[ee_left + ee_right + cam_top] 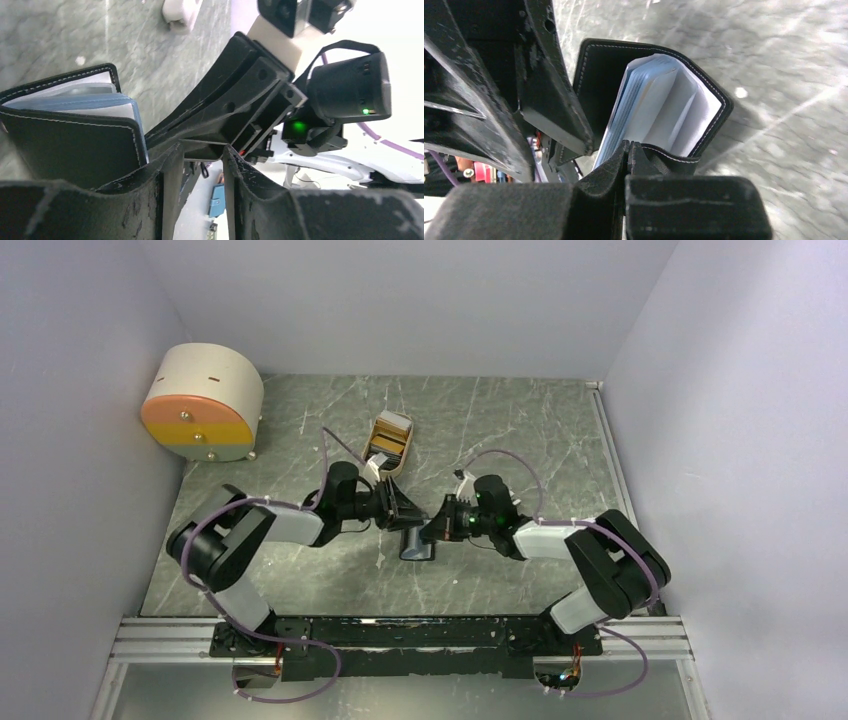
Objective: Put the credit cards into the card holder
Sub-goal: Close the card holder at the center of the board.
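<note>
Right fingers point(605, 181) on card holder point(659, 100)

Card holder point(417, 542): black bifold with white stitching. It is open, and its blue-grey pockets are fanned out between the covers. The right gripper point(628, 146) pinches the stitched edge of one cover, and the spine points away from that gripper. The other cover lies just beside the left gripper point(200, 156), outside its parted fingers.

Credit cards point(388, 445): small stack with golden-yellow, dark and whitish faces. It lies beyond the left gripper, apart from the holder.
</note>
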